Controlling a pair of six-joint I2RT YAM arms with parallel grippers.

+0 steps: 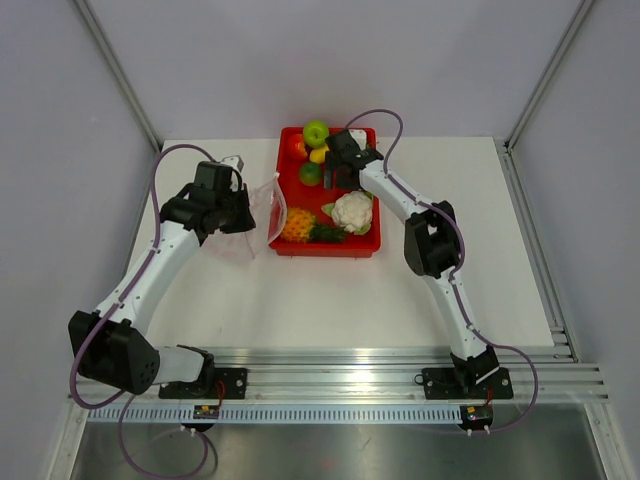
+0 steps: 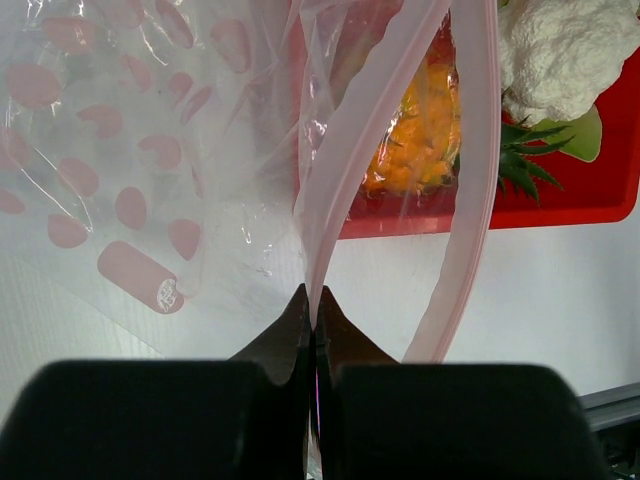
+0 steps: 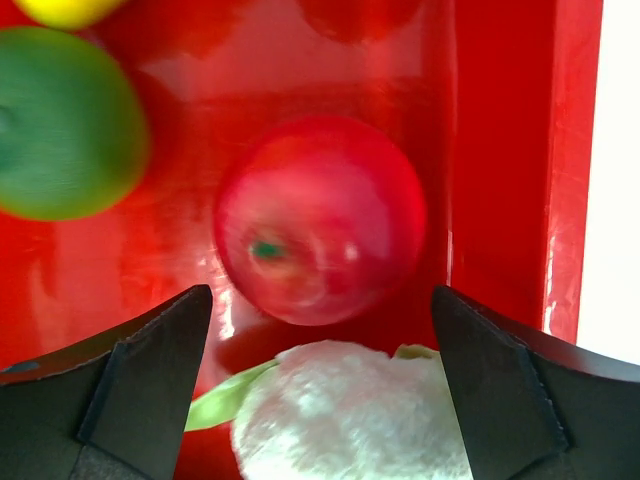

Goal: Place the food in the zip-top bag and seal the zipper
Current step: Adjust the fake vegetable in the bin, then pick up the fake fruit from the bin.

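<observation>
The left hand [image 2: 315, 325] pinches the zip-top bag [image 2: 150, 150] by its zipper [image 2: 480, 150], propping the mouth open beside the tray [image 2: 600, 200]; the right hand [image 3: 320, 310] gapes (gripping nothing) over a red fruit [image 3: 320, 230] there.

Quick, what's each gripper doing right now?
Left gripper: shut on the zipper of the zip-top bag.
Right gripper: open, holding nothing, above the red fruit in the red tray.
</observation>
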